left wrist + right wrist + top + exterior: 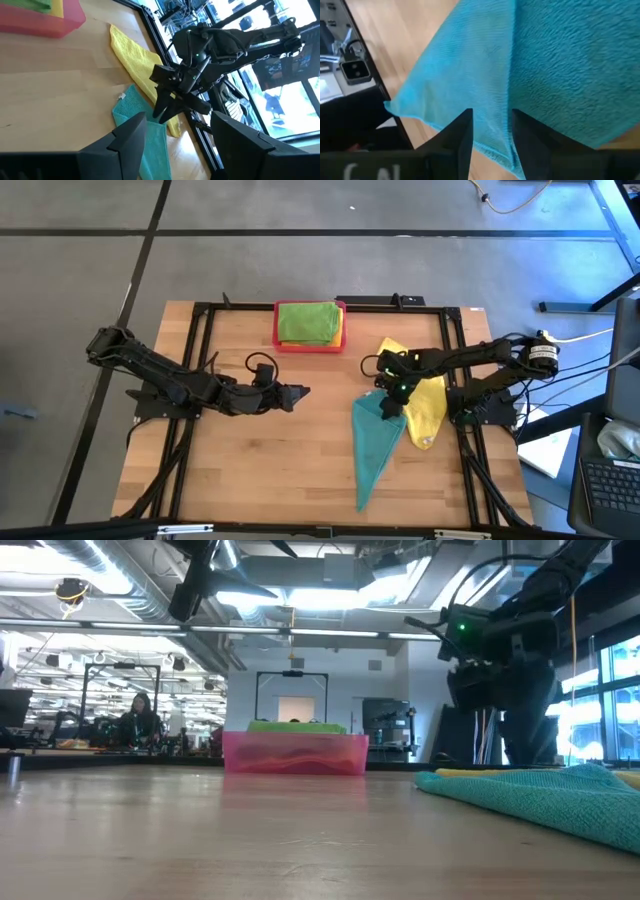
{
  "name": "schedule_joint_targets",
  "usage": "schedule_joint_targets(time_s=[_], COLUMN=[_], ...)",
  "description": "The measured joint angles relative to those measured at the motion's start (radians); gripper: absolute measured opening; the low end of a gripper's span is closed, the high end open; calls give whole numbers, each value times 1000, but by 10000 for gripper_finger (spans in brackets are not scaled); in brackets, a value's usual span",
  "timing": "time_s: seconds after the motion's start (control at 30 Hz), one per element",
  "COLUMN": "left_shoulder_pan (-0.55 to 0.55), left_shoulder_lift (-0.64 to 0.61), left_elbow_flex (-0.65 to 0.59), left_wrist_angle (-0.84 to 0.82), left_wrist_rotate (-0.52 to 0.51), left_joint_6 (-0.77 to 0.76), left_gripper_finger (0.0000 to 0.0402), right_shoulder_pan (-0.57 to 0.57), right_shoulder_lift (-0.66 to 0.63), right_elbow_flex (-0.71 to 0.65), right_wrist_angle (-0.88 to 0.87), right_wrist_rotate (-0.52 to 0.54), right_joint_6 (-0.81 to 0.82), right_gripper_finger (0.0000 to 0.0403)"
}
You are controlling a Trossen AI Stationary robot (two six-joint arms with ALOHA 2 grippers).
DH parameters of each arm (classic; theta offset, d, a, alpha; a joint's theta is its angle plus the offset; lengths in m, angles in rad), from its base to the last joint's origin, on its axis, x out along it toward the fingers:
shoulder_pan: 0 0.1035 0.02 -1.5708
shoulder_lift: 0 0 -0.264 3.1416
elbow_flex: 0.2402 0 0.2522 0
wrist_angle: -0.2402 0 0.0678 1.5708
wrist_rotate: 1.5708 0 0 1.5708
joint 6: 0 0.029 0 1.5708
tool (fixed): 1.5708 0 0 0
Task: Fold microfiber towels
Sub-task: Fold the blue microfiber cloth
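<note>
A teal towel [375,445] lies flat on the wooden table at right of centre, long and tapering toward the near edge. In the right wrist view one cloth edge [512,75] runs down its middle. A yellow towel [425,405] lies flat beside it, toward the table's right edge. A green towel [308,322] rests folded in the pink tray [310,347] at the far middle. My right gripper [388,408] stands open over the teal towel's far end, slanting down. My left gripper [303,392] waits open at mid-table, above the wood. My right gripper [492,117] is open, its fingers on either side of the teal towel's edge [512,145] near the far end. They come slanting down from the table's right. Whether the fingertips touch the cloth I cannot tell. The towel lies on the table.
Black frame rails [200,360] run along the table's left, right and far sides. The tray [295,753] stands at the far middle. Bare wood lies between the left gripper and the teal towel, and along the near edge. A person [138,715] sits far off in the room.
</note>
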Motion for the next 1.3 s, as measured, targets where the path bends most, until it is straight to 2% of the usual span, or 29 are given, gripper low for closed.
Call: schedule_joint_targets(time_s=[0.23,0.37,0.67,0.8,1.1,1.3], left_shoulder_pan=[0,0,0,0,-2,-2], left_shoulder_lift=[0,0,0,0,0,0], left_elbow_flex=[0,0,0,0,0,0], left_wrist_angle=[0,0,0,0,0,0], left_wrist_rotate=[3,3,4,4,4,4], left_joint_6=[10,10,3,2,0,0], left_gripper_finger=[214,214,214,214,214,214], right_shoulder_pan=[60,78,78,78,83,93], right_shoulder_lift=[0,1,1,5,6,6], right_elbow_flex=[0,0,-9,-56,-76,-75], right_wrist_angle=[14,13,26,63,142,226], right_wrist_rotate=[-7,70,91,60,-78,-82], right_joint_6=[-4,-22,-26,14,41,102], right_gripper_finger=[124,125,183,188,144,105])
